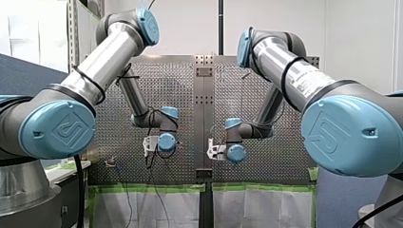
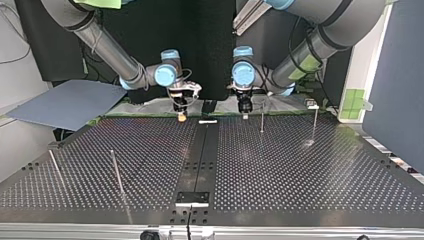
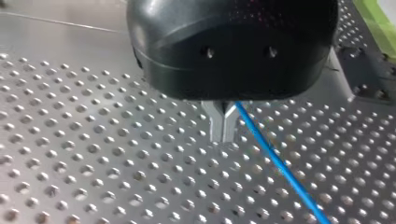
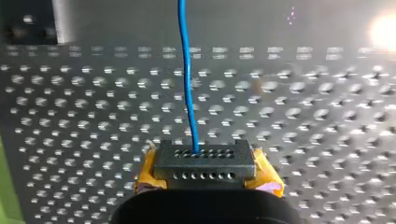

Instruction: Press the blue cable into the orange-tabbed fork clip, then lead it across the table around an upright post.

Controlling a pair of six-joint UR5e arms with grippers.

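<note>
Blue cable (image 4: 187, 84): judged light, limp, slippery; take hold close to the clamped end. Right gripper (image 4: 205, 163): closed on it. Left gripper (image 3: 223, 126): fingers (image 3: 215, 122) together, cable alongside, hold unclear.

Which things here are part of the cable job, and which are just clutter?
Job: blue cable; my left gripper and my right gripper, the right one shut on it; upright posts.
Lying about: grey-blue sheet beside the table; green tape; black plate.
</note>
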